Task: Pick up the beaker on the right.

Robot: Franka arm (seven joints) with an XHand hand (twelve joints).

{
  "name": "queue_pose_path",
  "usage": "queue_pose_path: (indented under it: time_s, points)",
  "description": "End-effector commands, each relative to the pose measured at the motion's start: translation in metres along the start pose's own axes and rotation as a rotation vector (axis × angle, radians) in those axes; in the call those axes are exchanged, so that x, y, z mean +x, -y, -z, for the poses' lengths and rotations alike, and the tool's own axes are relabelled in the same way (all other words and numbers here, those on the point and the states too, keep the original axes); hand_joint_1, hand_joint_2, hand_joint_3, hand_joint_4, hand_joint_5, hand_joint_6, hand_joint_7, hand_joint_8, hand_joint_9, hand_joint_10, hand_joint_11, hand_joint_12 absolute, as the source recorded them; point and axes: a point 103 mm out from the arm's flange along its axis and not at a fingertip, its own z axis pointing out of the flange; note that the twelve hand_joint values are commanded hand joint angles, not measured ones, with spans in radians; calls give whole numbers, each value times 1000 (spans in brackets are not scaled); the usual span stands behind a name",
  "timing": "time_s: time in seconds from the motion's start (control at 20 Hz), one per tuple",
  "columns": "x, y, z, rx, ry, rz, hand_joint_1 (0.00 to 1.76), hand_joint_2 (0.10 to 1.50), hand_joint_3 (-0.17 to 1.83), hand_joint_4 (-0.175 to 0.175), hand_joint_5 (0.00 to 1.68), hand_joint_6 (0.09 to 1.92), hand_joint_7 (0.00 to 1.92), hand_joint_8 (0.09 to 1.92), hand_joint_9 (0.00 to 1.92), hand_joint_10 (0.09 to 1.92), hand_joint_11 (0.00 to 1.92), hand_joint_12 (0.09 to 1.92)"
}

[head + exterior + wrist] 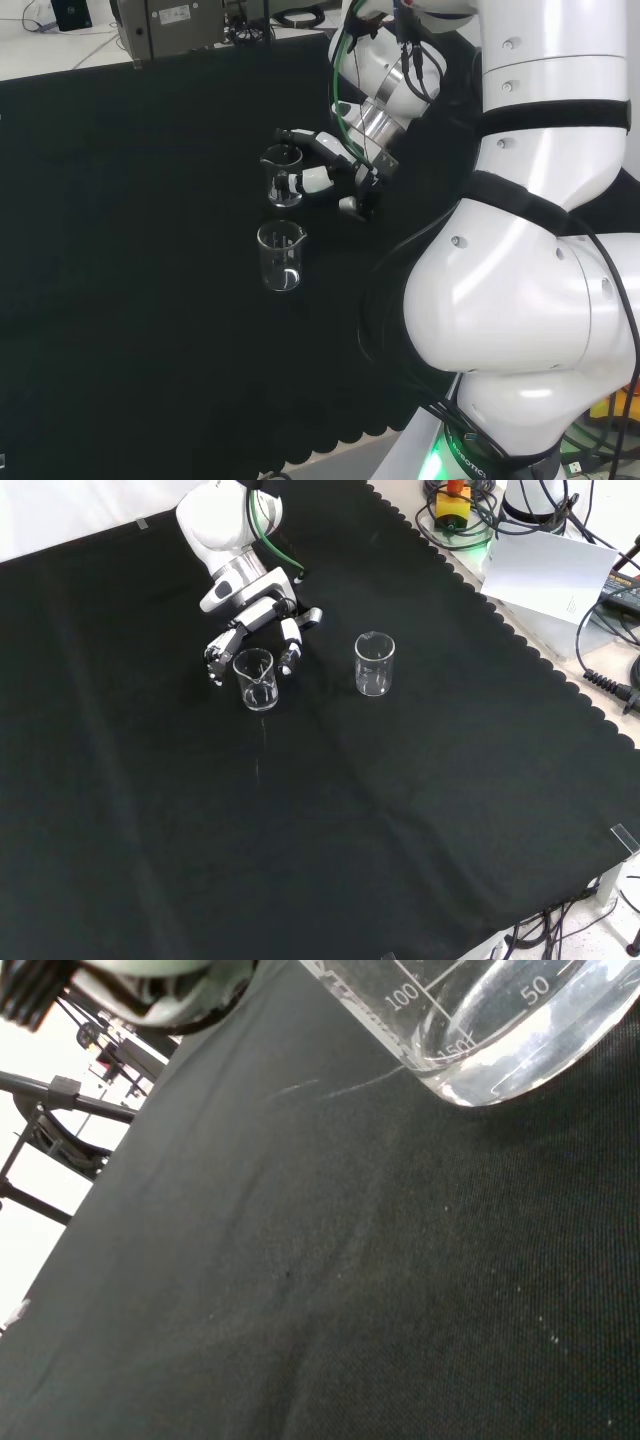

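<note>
Two clear empty beakers stand upright on the black cloth. In the front view one beaker (254, 680) is left of the other beaker (374, 664); in the head view they are the farther beaker (282, 176) and the nearer beaker (280, 257). The hand (252, 617) (340, 172) sits low behind the left-hand, farther one. Its fingers (289, 645) reach past both sides of the glass, fairly straight, so the hand is open. Whether they touch the glass I cannot tell. Close in the wrist view, that beaker's base (500, 1030) rests on the cloth beside a white part of the hand (150, 975).
The arm's big white links (530, 250) fill the head view's right. A grey box (170, 25) stands beyond the cloth's far edge. In the front view, cables and a white sheet (548, 572) lie past the scalloped cloth edge at the upper right.
</note>
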Motion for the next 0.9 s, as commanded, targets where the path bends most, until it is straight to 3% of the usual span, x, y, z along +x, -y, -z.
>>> queue_pose_path:
  time_s: [0.05,0.5,0.9]
  points:
    - [-1,-4,-3,2,-34,19,847,542,653,-22,440,87,235,642,375,594,45,1391]
    - [0,-13,-11,36,-19,25,932,547,674,-12,485,87,258,644,401,594,42,1387]
    - [-3,-13,-9,-4,-54,6,944,534,712,-10,582,134,312,635,452,568,54,1377]
